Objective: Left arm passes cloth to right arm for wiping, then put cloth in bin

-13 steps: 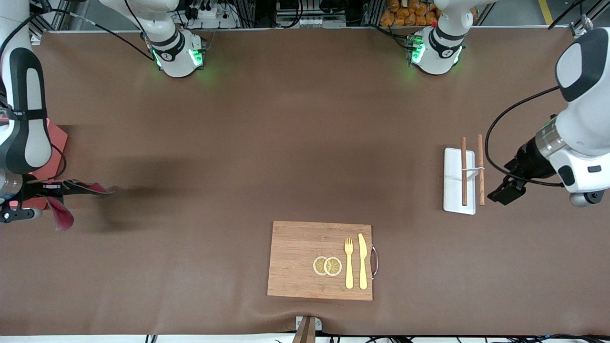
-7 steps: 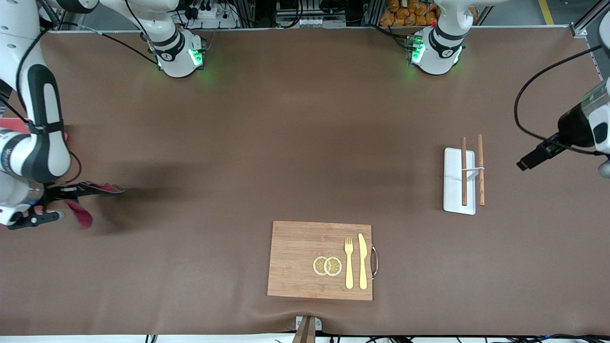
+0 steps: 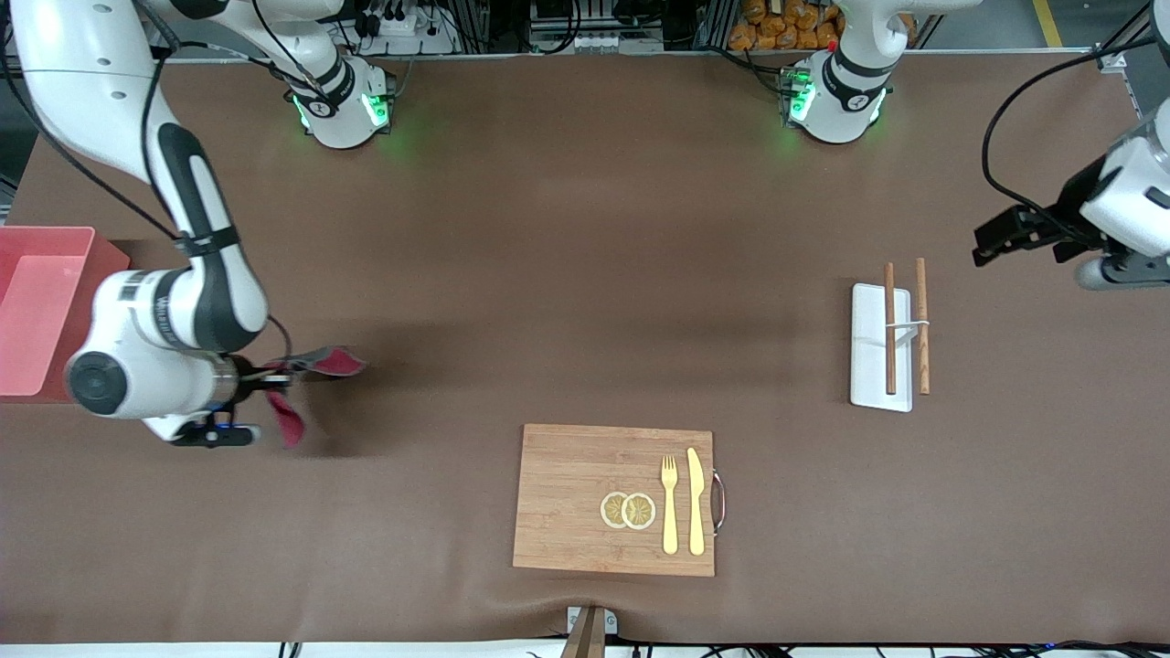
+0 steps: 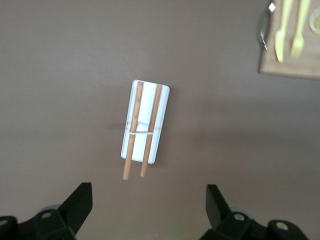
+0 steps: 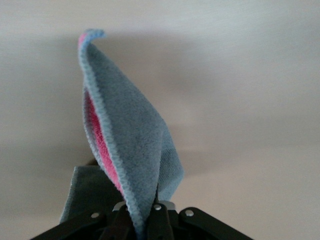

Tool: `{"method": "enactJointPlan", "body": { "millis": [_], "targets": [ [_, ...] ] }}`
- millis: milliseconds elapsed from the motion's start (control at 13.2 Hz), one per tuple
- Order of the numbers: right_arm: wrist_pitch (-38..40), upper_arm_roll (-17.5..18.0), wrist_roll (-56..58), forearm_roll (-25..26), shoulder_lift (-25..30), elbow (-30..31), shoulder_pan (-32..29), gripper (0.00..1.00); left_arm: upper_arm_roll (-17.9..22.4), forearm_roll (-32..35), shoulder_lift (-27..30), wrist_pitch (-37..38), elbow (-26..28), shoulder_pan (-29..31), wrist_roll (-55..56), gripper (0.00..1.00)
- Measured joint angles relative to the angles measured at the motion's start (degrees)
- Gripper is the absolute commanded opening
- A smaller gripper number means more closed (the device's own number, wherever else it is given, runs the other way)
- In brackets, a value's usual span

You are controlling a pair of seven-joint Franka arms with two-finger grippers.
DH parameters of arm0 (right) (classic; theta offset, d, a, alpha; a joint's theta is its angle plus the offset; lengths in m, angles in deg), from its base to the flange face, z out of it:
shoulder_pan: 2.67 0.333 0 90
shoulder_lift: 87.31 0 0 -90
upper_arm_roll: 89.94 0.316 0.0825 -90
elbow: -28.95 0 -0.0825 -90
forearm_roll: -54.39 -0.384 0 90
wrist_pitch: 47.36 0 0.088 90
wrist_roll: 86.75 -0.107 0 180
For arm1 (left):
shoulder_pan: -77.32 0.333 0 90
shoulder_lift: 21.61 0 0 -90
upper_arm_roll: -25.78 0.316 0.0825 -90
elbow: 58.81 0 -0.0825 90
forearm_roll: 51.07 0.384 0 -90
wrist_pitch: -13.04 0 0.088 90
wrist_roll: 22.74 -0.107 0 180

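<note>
My right gripper (image 3: pixel 274 378) is shut on the cloth (image 3: pixel 331 360), whose grey and crimson folds stick out from the fingers over the bare table beside the bin (image 3: pixel 55 230). The right wrist view shows the cloth (image 5: pixel 131 145) as a grey fold with a pink inner face, pinched in the right gripper (image 5: pixel 142 226). The bin is a salmon-pink tub at the right arm's end of the table. My left gripper (image 3: pixel 987 242) hangs open and empty over the left arm's end, near the white tray. In the left wrist view the left gripper (image 4: pixel 148 210) holds nothing between its spread fingers.
A white tray (image 3: pixel 868 366) carries two wooden chopsticks (image 3: pixel 890 329); the same tray (image 4: pixel 146 105) lies under the left wrist camera. A bamboo cutting board (image 3: pixel 567 498) with lemon slices, a yellow fork and a knife sits near the front edge.
The right arm has swung away from the bin toward the table's middle, carrying the cloth. The left gripper has pulled back from beside the tray toward the robots' bases.
</note>
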Motion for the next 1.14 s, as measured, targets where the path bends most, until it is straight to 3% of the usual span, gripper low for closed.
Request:
{"method": "enactJointPlan", "body": {
  "millis": [227, 454, 681, 908, 1135],
  "targets": [
    [-0.25, 7.31, -14.61, -1.81, 0.01, -0.01, 1.07, 0.0, 0.41, 0.0, 1.33, 1.39, -0.1, -1.69, -4.55, 1.0],
    [-0.35, 9.39, -18.95, -1.84, 0.05, -0.01, 1.55, 0.0, 0.42, 0.0, 2.07, 2.77, -0.43, -2.68, -5.01, 1.0],
    [0.32, 9.11, -16.74, -1.8, 0.57, -0.25, -0.14, 0.0, 0.36, 0.0, 2.09, 3.79, -0.43, -2.9, -5.53, 1.0],
    [6.08, 7.92, -4.61, -1.67, 2.41, -2.09, -3.87, 0.0, 0.43, 0.0, 2.08, 4.26, -0.43, -2.8, -5.53, 1.0],
    [14.57, 0.4, 12.56, -1.66, 4.4, -6.44, -5.44, 0.0, 0.61, 0.0, 2.09, 4.28, -0.56, -2.63, -5.49, 1.0]
  ]
}}
